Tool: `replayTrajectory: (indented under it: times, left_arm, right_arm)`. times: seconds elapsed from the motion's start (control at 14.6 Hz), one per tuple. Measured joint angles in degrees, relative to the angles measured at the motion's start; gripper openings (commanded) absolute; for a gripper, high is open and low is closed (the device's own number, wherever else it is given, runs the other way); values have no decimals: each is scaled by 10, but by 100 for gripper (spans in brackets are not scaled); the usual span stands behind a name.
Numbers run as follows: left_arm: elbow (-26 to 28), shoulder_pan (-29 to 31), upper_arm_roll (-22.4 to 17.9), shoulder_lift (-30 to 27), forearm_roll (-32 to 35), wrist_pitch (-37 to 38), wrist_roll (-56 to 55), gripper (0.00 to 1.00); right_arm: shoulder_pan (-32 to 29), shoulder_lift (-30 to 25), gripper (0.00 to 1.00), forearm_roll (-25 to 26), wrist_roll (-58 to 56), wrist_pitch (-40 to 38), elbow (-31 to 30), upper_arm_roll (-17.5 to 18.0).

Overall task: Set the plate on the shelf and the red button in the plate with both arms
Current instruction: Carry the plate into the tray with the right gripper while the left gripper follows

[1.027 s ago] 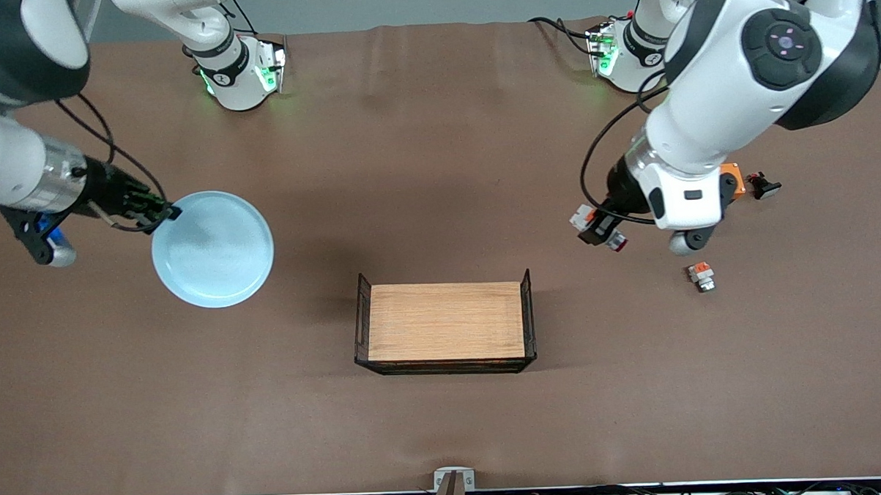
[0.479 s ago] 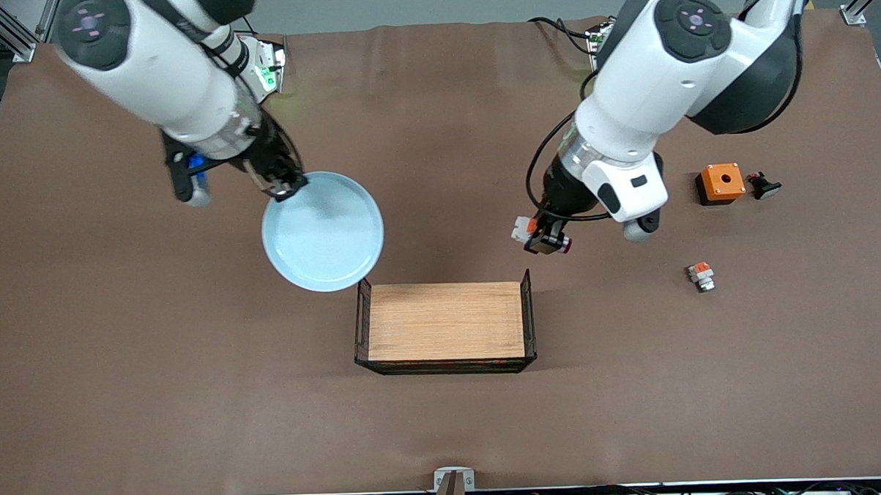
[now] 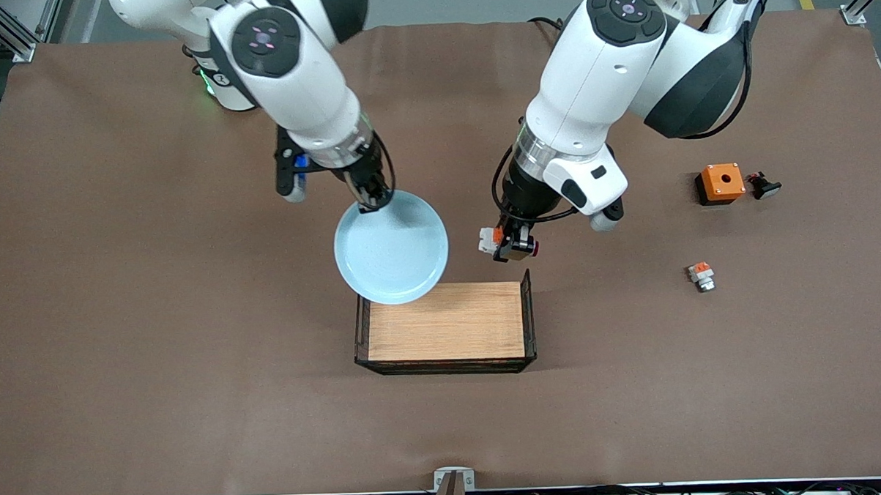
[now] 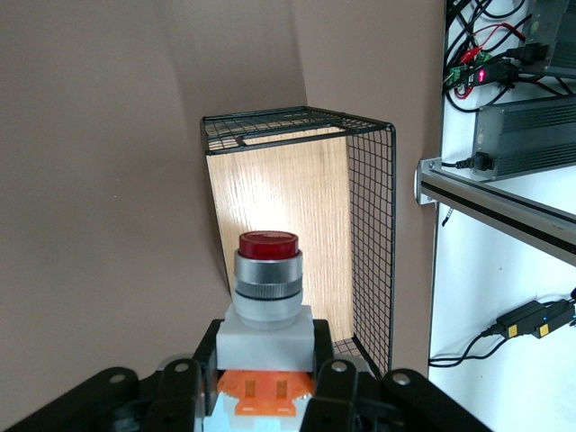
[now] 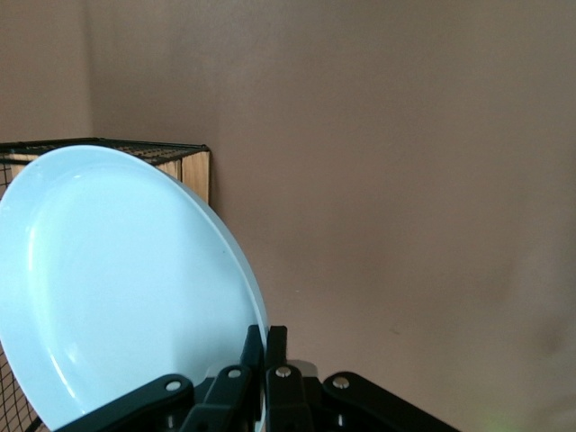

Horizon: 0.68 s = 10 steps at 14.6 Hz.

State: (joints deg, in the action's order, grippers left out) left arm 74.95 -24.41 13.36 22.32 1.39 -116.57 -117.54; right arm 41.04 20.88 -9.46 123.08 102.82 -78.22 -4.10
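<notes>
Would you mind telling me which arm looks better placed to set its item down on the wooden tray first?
The right: its plate already overlaps the tray's edge, while the left gripper holds the red button over bare table beside it.

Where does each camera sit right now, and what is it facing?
Front view: high across the table, facing both arms; right gripper holds the plate, left gripper the red button, near the tray.
Left wrist view: on the left wrist, looking past its fingers and the button to the tray.
Right wrist view: on the right wrist, along the plate; the fingers pinch its rim.
All three show the tray.
</notes>
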Motion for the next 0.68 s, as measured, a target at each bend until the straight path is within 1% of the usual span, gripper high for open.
replayTrajectory:
  times: [0.14, 0.27, 0.55, 0.68]
  left_arm:
    - [0, 0, 0, 1, 0, -6, 0, 21]
    - [-1, 0, 0, 9, 0, -32, 0, 21]
    - [-1, 0, 0, 22, 0, -56, 0, 21]
    - [-1, -1, 0, 26, 0, -72, 0, 21]
  right_arm:
    - [12, 29, 0, 10, 26, 19, 15, -1]
    - [20, 53, 0, 21, 46, 42, 28, -1]
    - [33, 92, 0, 34, 109, 93, 43, -2]
    - [34, 108, 0, 38, 134, 103, 55, -3]
